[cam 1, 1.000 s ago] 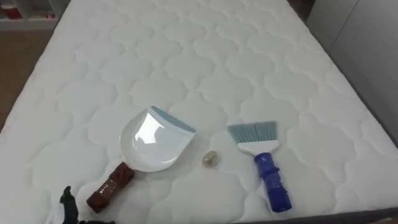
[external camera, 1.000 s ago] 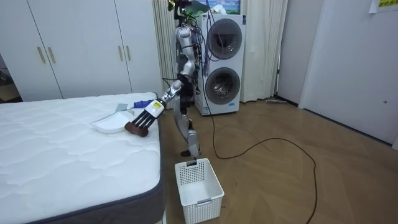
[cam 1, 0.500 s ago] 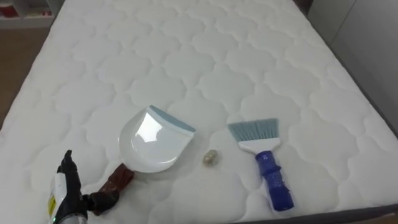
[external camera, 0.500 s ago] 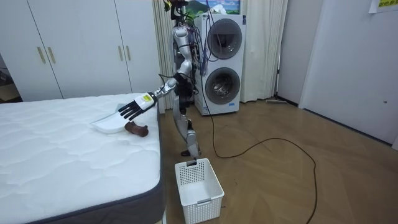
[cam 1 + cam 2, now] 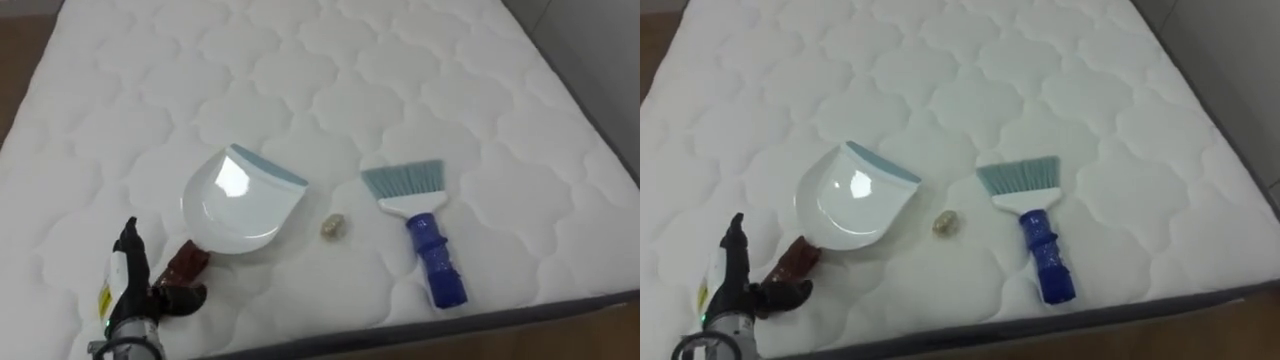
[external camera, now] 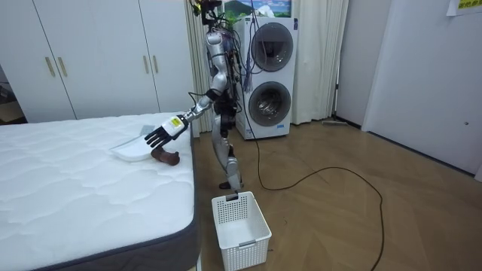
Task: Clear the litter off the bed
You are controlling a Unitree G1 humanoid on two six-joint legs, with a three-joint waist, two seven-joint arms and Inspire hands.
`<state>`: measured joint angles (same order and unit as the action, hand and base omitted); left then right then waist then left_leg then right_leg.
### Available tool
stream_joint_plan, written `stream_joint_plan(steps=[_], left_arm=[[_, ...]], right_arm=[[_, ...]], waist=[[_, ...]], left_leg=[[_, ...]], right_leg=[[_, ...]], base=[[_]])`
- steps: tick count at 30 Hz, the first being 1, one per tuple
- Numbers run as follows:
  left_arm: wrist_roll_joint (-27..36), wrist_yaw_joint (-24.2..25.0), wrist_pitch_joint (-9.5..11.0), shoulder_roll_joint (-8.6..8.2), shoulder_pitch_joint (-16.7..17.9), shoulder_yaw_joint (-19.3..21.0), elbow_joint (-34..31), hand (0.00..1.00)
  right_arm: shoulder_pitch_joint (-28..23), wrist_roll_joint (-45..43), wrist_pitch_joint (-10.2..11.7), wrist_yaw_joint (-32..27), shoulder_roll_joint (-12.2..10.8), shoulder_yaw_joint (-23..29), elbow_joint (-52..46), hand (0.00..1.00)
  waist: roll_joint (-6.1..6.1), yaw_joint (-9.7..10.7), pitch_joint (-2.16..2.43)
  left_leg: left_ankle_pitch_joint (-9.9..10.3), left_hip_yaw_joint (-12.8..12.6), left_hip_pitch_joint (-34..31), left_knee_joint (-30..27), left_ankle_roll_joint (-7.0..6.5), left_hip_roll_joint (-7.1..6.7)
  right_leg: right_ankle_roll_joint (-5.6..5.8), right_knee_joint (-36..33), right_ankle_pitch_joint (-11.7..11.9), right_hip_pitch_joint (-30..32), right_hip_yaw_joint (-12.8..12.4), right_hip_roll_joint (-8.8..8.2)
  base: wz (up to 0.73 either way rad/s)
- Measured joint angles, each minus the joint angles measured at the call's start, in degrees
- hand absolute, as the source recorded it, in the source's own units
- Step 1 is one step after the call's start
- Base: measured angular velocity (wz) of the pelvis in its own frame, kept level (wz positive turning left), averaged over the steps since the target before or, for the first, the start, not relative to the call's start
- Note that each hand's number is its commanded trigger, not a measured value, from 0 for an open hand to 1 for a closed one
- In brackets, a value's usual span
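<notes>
A white dustpan (image 5: 238,203) with a blue lip lies on the quilted mattress (image 5: 330,70), its brown handle (image 5: 183,263) pointing toward the near edge. To its right rests a small beige bit of debris (image 5: 334,227). Further right lies a brush (image 5: 434,265) with a blue handle and pale blue bristles (image 5: 403,181). My left hand (image 5: 124,285) is open at the lower left, fingers straight and thumb close to the handle's end. In the room view this hand (image 6: 160,136) hovers just above the handle (image 6: 166,156).
The mattress's near edge (image 5: 450,328) runs along the bottom of the eye view. I stand at the bed's side by a white laundry basket (image 6: 239,226) on the wooden floor. Stacked washing machines (image 6: 267,68) and wardrobes (image 6: 90,53) stand behind.
My left hand rose from beside the dustpan handle, then dropped slightly and moved further into the eye view. The camera tipped downward a little. Dustpan, debris and brush stayed put.
</notes>
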<state>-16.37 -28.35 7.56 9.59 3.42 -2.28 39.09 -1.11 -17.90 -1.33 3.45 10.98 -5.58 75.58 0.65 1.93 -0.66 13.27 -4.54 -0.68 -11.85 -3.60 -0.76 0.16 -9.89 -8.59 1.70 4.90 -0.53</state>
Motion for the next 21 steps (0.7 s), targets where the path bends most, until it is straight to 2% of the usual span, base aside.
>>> stream_joint_plan(steps=[3, 6, 8, 12, 15, 21], left_arm=[[1.2, 0.0, 0.0, 0.26, -2.3, -2.0, 2.3, 0.00], [1.1, 0.0, 0.0, 0.38, -5.5, -2.9, 5.8, 0.00], [1.1, 0.0, 0.0, 0.39, -6.4, -3.2, 6.6, 0.00], [1.1, 0.1, 0.0, 0.62, -8.5, -3.2, 8.1, 0.00], [1.1, 0.4, -0.1, 0.65, -11.5, -2.8, 10.7, 0.00], [0.9, 1.8, -0.1, 0.95, -14.0, -2.5, 14.8, 0.00]], right_arm=[[1.2, 0.7, 0.0, -0.7, 0.2, -0.4, 0.0, 0.00], [2.3, 2.2, 0.2, -1.4, 0.4, -2.3, 0.2, 0.00], [2.3, 3.4, 0.6, -1.8, 0.6, -2.4, 0.2, 0.00], [3.2, 8.5, 0.6, -2.1, 1.0, -4.1, 1.2, 0.00], [4.7, 9.2, 0.5, -2.1, 1.3, -5.1, 2.3, 0.00], [6.8, 10.8, 0.6, -2.5, 1.4, -7.2, 2.6, 0.00]], waist=[[0.52, 0.6, -0.22], [0.74, 0.8, -0.25], [0.80, 0.8, -0.22], [1.00, 0.7, -0.24], [1.42, 0.4, -0.42], [1.56, 0.3, -0.56]], left_leg=[[-0.1, 0.0, -1.8, -0.5, -0.07, -0.04], [-0.4, 0.0, -4.0, -0.9, -0.11, -0.07], [-0.4, -0.1, -4.7, -1.0, -0.09, -0.06], [-0.4, -0.1, -6.1, -1.7, -0.06, 0.00], [-0.4, -0.2, -7.3, -1.8, -0.06, 0.01], [-0.4, -0.6, -9.6, -2.3, -0.07, 0.03]], right_leg=[[0.01, -0.9, 0.0, 1.9, 0.2, -0.19], [0.00, -1.9, 0.0, 4.5, 1.2, -0.38], [-0.01, -1.9, 0.0, 5.3, 1.6, -0.42], [-0.02, -2.1, 0.0, 6.3, 1.7, -0.46], [-0.02, -3.2, 0.0, 8.1, 1.7, -0.55], [-0.02, -4.1, 0.0, 10.7, 1.6, -0.61]], base=[[0.02], [-0.01], [0.00], [0.00], [-0.05], [-0.05]])
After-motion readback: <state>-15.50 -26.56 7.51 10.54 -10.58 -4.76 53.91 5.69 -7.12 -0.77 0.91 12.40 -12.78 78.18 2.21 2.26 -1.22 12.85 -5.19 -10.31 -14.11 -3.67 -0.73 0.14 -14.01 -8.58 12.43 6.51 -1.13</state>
